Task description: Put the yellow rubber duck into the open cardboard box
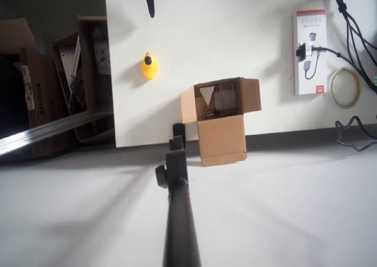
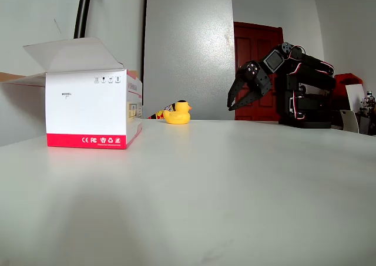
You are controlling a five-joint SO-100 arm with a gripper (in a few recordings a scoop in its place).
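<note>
Duck (image 2: 178, 112) sits apart from raised, closed gripper (image 2: 236, 101).

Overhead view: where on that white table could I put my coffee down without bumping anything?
Bare table lies between the yellow rubber duck and the white-and-red package, above the open cardboard box. The right edge is crowded with cables and a tape roll. The gripper hangs at the top.
</note>
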